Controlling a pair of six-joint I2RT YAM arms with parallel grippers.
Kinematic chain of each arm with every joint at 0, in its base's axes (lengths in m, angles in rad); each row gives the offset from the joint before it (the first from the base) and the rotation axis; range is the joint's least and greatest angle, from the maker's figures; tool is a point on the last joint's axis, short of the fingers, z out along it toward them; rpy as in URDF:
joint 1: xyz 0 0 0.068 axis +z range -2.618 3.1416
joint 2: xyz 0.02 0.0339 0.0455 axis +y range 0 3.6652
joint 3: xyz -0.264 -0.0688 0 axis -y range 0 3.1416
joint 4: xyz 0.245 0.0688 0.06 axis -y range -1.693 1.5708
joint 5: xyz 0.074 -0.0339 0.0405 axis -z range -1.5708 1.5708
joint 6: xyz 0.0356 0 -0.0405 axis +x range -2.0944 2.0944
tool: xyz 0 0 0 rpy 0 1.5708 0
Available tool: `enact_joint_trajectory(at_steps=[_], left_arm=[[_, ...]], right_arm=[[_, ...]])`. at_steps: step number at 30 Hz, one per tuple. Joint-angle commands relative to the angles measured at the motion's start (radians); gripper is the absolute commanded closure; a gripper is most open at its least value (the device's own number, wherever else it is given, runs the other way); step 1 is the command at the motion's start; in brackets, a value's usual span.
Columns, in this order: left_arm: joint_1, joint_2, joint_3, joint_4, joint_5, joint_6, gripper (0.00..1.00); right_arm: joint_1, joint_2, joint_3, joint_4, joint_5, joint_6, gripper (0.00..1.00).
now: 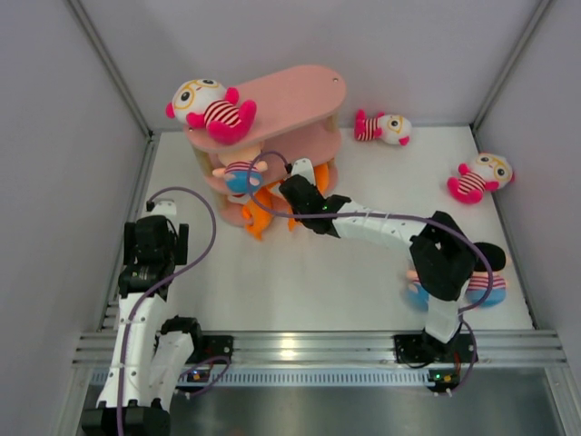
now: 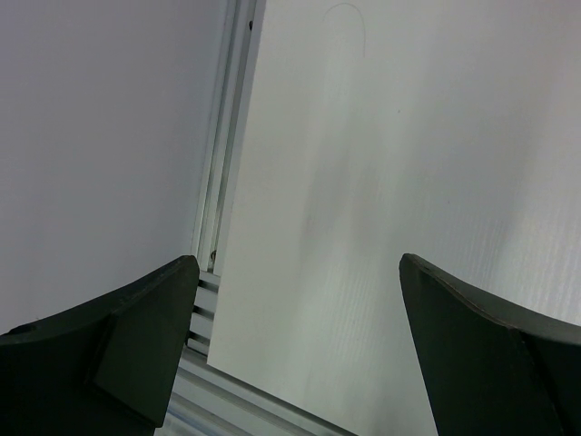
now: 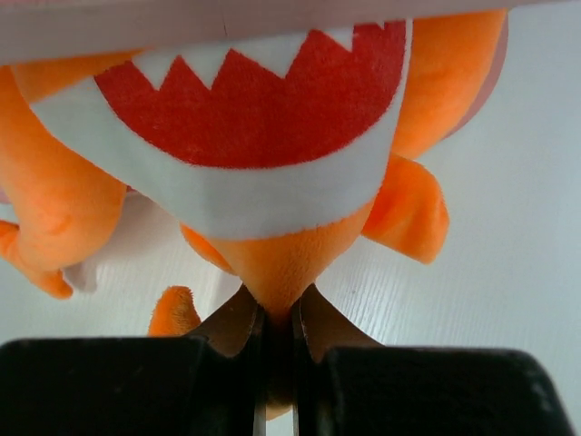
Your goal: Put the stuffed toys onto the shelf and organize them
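From above, the orange fish [image 1: 260, 216] is mostly hidden under the boards of the pink shelf [image 1: 290, 95] and behind the right gripper [image 3: 277, 313]; only its fins stick out at the lowest tier. Up close, its top is cut off by a board edge. One doll [image 1: 486, 289] on the table [image 1: 300, 272] is largely covered by the right arm [image 1: 390, 227]. The right gripper's fingers are pressed together, pinching a small orange flap under the fish's toothed red mouth, so the fish sits directly in front of them. The left gripper [image 2: 300, 263] is spread wide, holding nothing, over bare table well apart from the shelf.
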Motion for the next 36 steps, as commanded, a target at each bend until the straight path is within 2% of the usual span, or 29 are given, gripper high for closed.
enact_joint_trajectory(at_steps=[1, 9, 14, 16, 17, 20, 23, 24, 26, 29, 30, 31, 32, 33, 35, 36], left_arm=[[-0.006, 0.002, -0.005, 0.012, 0.001, 0.008, 0.02], [-0.010, 0.003, -0.008, 0.012, 0.003, 0.008, 0.02], [-0.010, 0.003, -0.008, 0.012, 0.000, 0.008, 0.02], [-0.012, 0.003, -0.007, 0.012, 0.000, 0.008, 0.02], [-0.010, 0.003, -0.007, 0.012, 0.000, 0.006, 0.02], [-0.013, 0.008, -0.007, 0.012, 0.010, 0.008, 0.02], [-0.019, 0.016, 0.016, 0.013, 0.055, 0.025, 0.02], [-0.021, 0.028, 0.033, 0.009, 0.075, 0.028, 0.02], [-0.024, 0.043, 0.119, -0.004, 0.127, 0.031, 0.02], [-0.026, 0.089, 0.297, -0.109, 0.337, 0.042, 0.02], [-0.027, 0.111, 0.337, -0.147, 0.513, 0.042, 0.02], [-0.027, 0.121, 0.399, -0.200, 0.596, 0.039, 0.02], [-0.027, 0.126, 0.420, -0.229, 0.697, 0.032, 0.02], [-0.027, 0.134, 0.441, -0.247, 0.863, 0.032, 0.02], [-0.032, 0.134, 0.435, -0.266, 1.001, -0.003, 0.02], [-0.032, 0.126, 0.426, -0.266, 1.047, -0.012, 0.02]], right_arm=[[-0.023, 0.047, 0.087, 0.130, 0.054, -0.050, 1.00], [-0.055, 0.106, 0.076, 0.306, 0.075, -0.086, 1.00], [-0.057, 0.176, 0.158, 0.288, 0.041, -0.129, 0.98], [-0.057, 0.189, 0.182, 0.238, 0.026, -0.125, 0.80], [-0.057, 0.184, 0.179, 0.225, 0.024, -0.108, 0.63], [-0.057, 0.100, 0.100, 0.239, 0.008, -0.071, 0.36], [-0.055, -0.038, -0.015, 0.262, -0.023, -0.070, 0.27], [-0.057, -0.105, -0.049, 0.262, -0.025, -0.070, 0.22], [-0.057, -0.173, -0.080, 0.205, -0.028, -0.080, 0.18], [-0.061, -0.307, -0.106, 0.088, -0.041, -0.097, 0.17], [-0.070, -0.374, -0.127, 0.058, -0.048, -0.094, 0.16], [-0.081, -0.409, -0.140, 0.027, -0.064, -0.088, 0.16], [-0.095, -0.446, -0.167, -0.046, -0.072, -0.059, 0.16], [-0.132, -0.515, -0.183, -0.081, -0.077, -0.036, 0.14], [-0.187, -0.583, -0.235, -0.216, -0.092, 0.054, 0.11], [-0.269, -0.644, -0.252, -0.278, -0.094, 0.097, 0.11]])
